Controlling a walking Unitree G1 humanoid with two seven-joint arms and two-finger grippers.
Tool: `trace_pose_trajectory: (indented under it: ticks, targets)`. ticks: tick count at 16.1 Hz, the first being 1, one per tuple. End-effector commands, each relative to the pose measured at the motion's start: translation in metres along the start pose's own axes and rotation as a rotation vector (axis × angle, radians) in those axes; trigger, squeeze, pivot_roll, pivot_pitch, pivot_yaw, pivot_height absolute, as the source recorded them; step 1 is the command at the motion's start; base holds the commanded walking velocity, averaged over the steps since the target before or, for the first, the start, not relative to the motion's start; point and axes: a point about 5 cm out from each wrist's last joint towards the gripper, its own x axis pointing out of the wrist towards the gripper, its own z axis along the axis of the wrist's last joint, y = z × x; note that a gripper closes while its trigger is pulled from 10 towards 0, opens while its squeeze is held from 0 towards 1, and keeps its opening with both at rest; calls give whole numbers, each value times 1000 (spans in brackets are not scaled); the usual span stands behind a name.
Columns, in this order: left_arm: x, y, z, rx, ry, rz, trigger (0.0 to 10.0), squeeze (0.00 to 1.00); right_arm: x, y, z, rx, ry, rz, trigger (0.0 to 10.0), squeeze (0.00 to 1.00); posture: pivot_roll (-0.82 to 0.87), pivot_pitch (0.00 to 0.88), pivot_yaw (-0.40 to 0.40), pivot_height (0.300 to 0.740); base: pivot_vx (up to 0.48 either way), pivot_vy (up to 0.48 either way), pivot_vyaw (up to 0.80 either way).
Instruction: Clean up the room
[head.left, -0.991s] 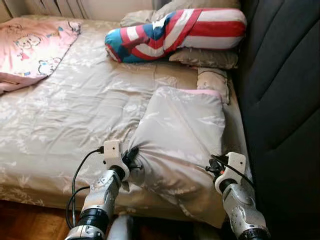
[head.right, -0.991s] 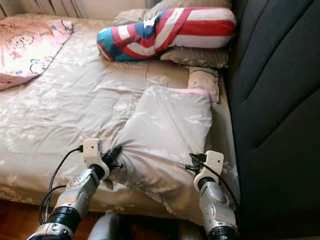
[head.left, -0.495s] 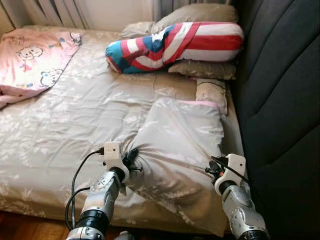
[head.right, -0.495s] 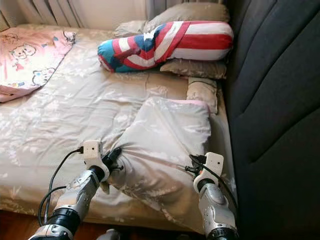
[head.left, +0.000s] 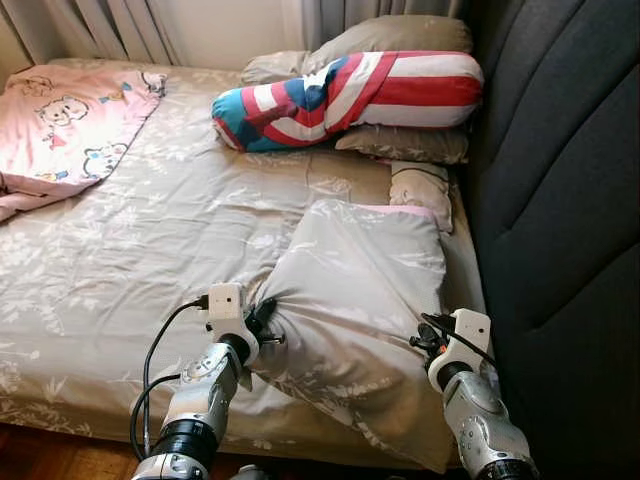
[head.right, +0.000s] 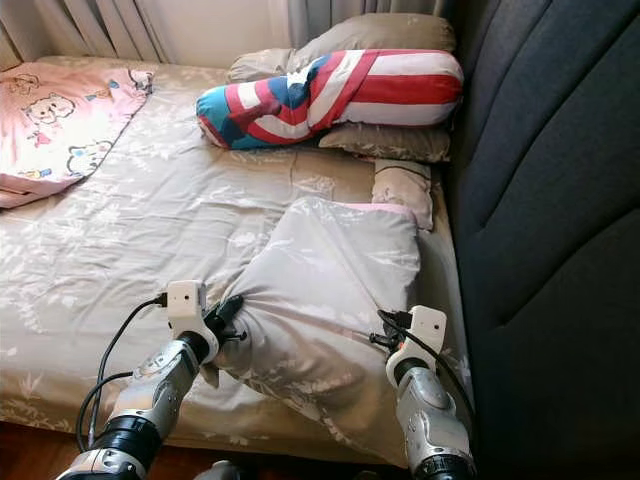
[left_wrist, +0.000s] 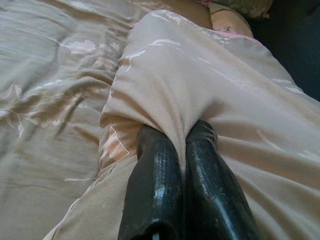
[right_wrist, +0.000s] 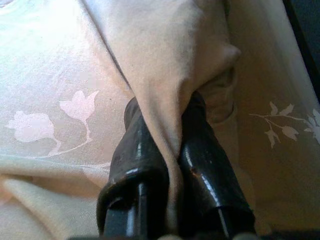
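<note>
Left hand (head.left: 268, 318), right hand (head.left: 422, 343) pinch pillow (head.left: 360, 290) corners.

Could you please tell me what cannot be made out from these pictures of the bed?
- Left end effector: pads buried in pillowcase folds, left wrist view.
- Right end effector: same, right wrist view.
- Small cushion: partly behind the pillowcase, eye views.
- Pink blanket: cut off by the left edge.
</note>
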Motion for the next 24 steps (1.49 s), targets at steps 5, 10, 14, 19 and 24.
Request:
trace_pose_trajectory:
  ticks: [5, 10, 14, 19, 24]
  targets:
    - [-2, 7, 8, 60, -29, 14, 10000, 0, 3, -3, 9, -15, -33, -28, 10000, 0, -63, 33, -26, 740, 0, 0, -160]
    - [-3, 12, 9, 93, -21, 22, 10000, 0, 3, -2, 6, -20, -22, -28, 10000, 0, -61, 50, -27, 740, 0, 0, -480]
    - [-4, 13, 7, 116, -13, 20, 10000, 0, 2, -3, 2, -17, -11, -37, 10000, 0, -59, 70, -25, 740, 0, 0, -400]
    - [-6, 15, 6, 152, -1, 25, 10000, 0, 2, -1, 0, -13, -7, -37, 10000, 0, -57, 83, -21, 740, 0, -123, -320]
    - [-7, 16, 5, 166, 0, 21, 10000, 0, 0, 0, -3, -12, 3, -36, 10000, 0, -53, 90, -21, 740, 0, 0, 0]
